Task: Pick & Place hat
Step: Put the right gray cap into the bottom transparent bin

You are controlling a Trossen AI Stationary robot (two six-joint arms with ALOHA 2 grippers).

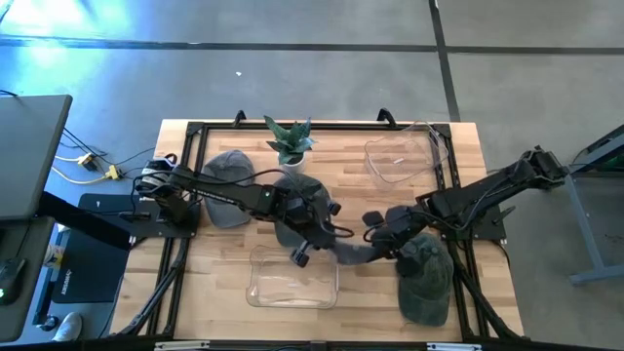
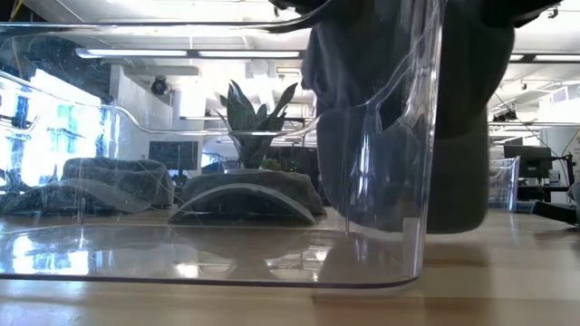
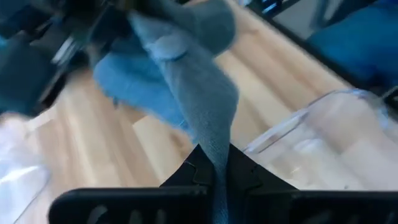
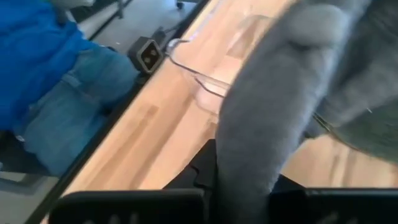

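A grey hat hangs over the table's middle between my two grippers, just beside the near clear bin. My left gripper reaches in from the left and is shut on the hat's left end. My right gripper comes from the right and is shut on its right end. In the low view the hat shows through the bin's clear wall, above the tabletop. The wrist views show the cloth and the hat's thick grey end running away from the fingers. My left gripper pinches a narrow fold of the hat's cloth between its two fingers, slanting down from the table's left. The cloth runs away from the fingers, clear of the table. My right gripper has a thick, rounded grey part of the hat between its two fingers, slanting down from the table's right; which part it is I cannot tell. The hat is off the table there.
Other hats lie at the far left, under my left arm and at the near right. A potted plant stands at the far middle, a second clear bin at the far right. A person in blue sits at the near side of the table.
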